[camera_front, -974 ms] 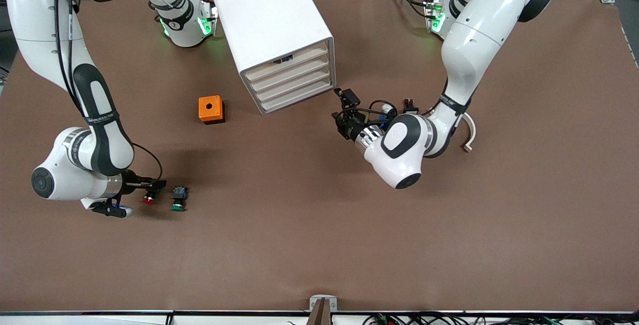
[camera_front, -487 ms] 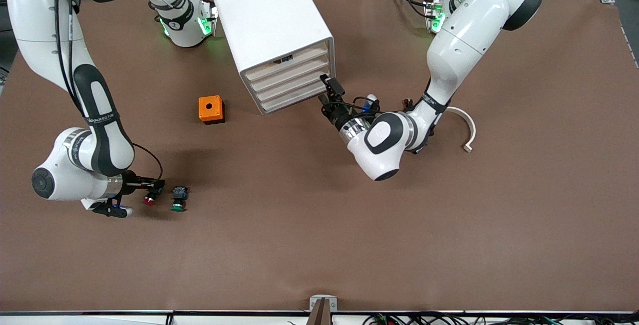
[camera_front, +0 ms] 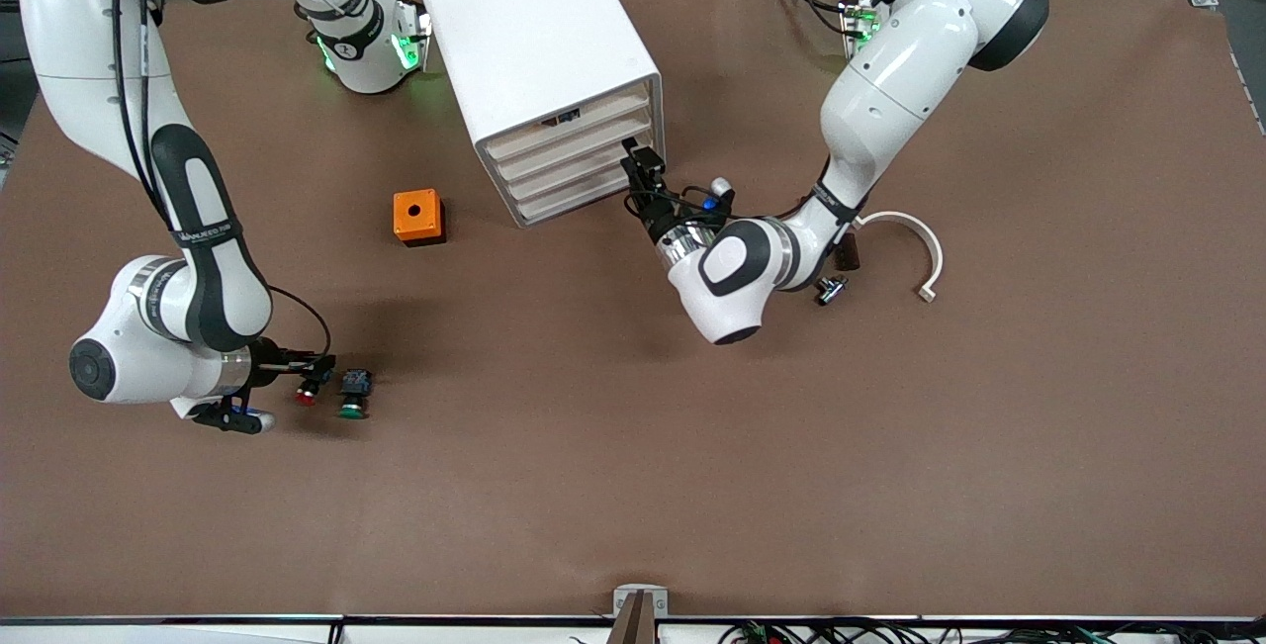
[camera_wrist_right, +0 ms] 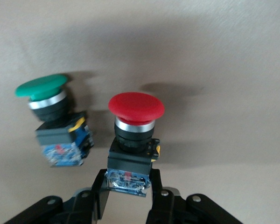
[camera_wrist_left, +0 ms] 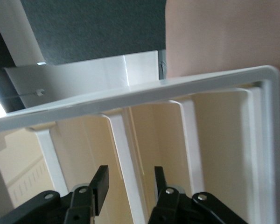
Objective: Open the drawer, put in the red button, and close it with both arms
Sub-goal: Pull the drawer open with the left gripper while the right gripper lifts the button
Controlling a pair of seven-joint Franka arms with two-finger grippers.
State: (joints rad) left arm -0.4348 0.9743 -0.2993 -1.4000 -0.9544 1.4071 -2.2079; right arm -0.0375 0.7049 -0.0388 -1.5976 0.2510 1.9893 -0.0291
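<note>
The red button (camera_wrist_right: 135, 122) sits between the fingers of the right claw (camera_front: 318, 367), low over the bench (camera_front: 633, 486) near the right arm's end, toward the edge nearest the front camera; its black-and-blue body is pinched by the two fingers (camera_wrist_right: 101, 196) while the red cap points away from the wrist. That claw is clamped tight on the button's body. Just beside it, a little toward the bench's middle, lies the green button (camera_front: 353, 395), apart from the claw. The left claw (camera_front: 638, 172) is at the front of the white cabinet (camera_front: 539, 60), which stands near the edge where the arms' bases are, at the corner of the stacked drawer fronts on the left arm's side. In the left wrist view its fingers (camera_wrist_left: 100, 184) stand partly apart, one on each side of a white rib of the cabinet's front; whether they press it cannot be told. The top drawer (camera_front: 569, 122) is in the cabinet, not pulled out. An orange box (camera_front: 417, 216) lies on the bench between the cabinet and the buttons.
</note>
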